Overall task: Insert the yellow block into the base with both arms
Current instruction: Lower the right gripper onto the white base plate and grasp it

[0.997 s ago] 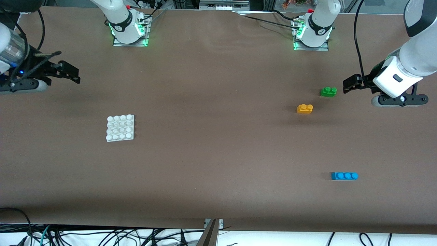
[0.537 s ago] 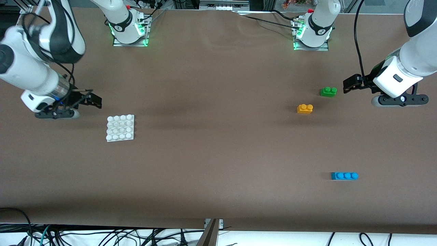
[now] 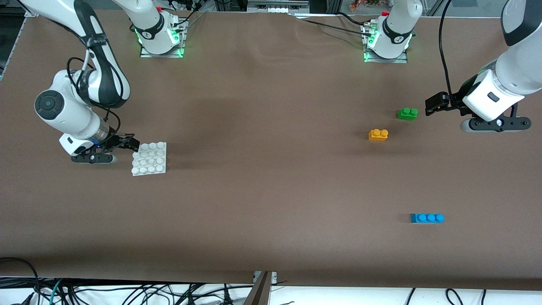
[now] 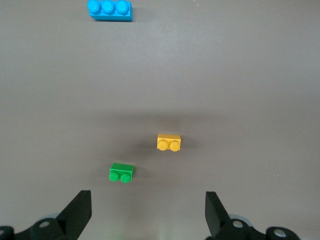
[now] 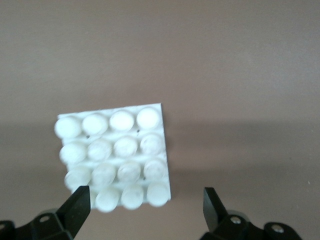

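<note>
**Right hand at the base, yellow block untouched**

The right hand (image 3: 132, 145) hung low at the edge of the base (image 3: 149, 159), its fingers spread wide and holding nothing; in the right wrist view the two fingertips (image 5: 75, 205) stood apart with the base (image 5: 114, 157) between and ahead of them. The base lay flat on the desk (image 3: 271, 178) toward the right arm's end, studs up.

The yellow block (image 3: 378, 134) sat on the desk toward the left arm's end, well apart from the base, studs up. A green brick (image 3: 407, 113) lay near it, farther from the front camera and closer to the left arm's end. A blue brick (image 3: 427, 217) lay closer to the desk's front edge.

The left hand (image 3: 434, 103) waited high above the desk, fingers released and empty. Its wrist view showed the yellow block (image 4: 169, 142), green brick (image 4: 121, 172) and blue brick (image 4: 110, 9) ahead of the spread fingers (image 4: 77, 212).
</note>
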`<action>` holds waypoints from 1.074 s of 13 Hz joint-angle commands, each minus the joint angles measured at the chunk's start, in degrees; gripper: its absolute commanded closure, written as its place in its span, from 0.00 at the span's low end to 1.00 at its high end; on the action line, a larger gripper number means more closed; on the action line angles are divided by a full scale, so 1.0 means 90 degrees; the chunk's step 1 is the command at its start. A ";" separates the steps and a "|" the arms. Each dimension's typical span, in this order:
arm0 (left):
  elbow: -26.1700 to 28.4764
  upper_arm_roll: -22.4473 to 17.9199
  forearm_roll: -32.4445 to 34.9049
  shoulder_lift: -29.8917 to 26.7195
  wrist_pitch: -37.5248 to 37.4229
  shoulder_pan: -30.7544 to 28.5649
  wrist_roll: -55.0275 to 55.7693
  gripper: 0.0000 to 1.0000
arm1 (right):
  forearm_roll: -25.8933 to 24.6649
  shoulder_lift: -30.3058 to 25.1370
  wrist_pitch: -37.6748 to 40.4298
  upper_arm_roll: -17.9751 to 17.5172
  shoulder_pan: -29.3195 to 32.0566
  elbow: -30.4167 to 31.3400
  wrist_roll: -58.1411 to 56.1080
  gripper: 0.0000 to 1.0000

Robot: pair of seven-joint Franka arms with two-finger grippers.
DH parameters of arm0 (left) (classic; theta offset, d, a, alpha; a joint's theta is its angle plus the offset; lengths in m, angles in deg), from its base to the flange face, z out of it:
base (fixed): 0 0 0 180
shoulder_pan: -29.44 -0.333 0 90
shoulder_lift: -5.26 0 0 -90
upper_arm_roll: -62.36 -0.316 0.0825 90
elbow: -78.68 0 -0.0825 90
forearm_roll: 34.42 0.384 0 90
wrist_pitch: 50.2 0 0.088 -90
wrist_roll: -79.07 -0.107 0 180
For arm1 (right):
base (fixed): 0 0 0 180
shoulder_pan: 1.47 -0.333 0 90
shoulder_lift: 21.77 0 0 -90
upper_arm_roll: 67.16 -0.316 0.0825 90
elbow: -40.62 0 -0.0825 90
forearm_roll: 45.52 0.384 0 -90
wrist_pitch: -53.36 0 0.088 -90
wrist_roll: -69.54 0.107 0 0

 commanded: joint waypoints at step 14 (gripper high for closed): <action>-0.0139 -0.0006 -0.0246 0.0045 -0.0060 -0.0040 -0.0058 0.00 | 0.0595 0.1011 -0.1126 -0.0133 0.0087 -0.0018 -0.0033 0.02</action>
